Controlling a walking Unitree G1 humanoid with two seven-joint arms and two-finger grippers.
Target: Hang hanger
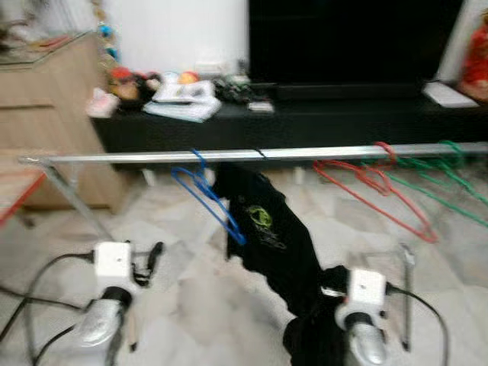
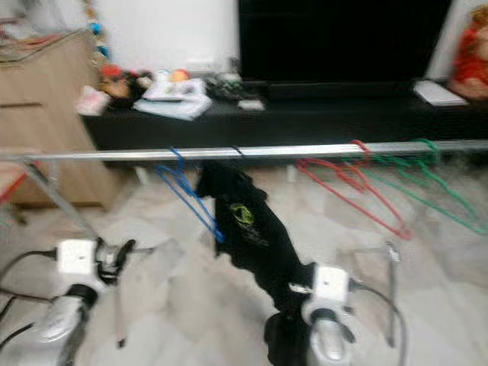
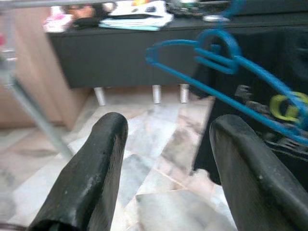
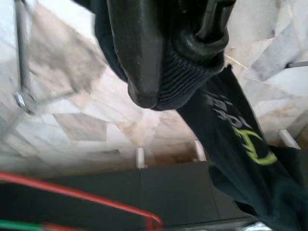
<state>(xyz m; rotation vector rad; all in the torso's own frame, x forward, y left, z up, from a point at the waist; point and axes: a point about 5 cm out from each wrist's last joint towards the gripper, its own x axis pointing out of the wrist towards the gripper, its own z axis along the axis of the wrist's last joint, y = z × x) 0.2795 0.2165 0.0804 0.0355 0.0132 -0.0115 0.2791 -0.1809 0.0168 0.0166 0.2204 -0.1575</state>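
Note:
A blue hanger (image 1: 204,195) hooks over the silver rail (image 1: 137,158) of a drying rack. A black shirt with a green logo (image 1: 265,221) hangs beside it and is stretched down toward my right arm. My right gripper (image 4: 168,79) is shut on the shirt's ribbed edge (image 4: 190,72), low and to the right of the hanger. My left gripper (image 3: 168,168) is open with nothing between its fingers, low and left of the blue hanger (image 3: 226,62). Red hangers (image 1: 377,187) and green hangers (image 1: 446,179) hang further right on the rail.
A low black TV stand (image 1: 305,126) with clutter runs behind the rack, under a dark screen. A wooden cabinet (image 1: 53,99) stands at the left. The rack's slanted leg (image 1: 72,202) and a metal frame (image 1: 406,293) rise from the marble floor.

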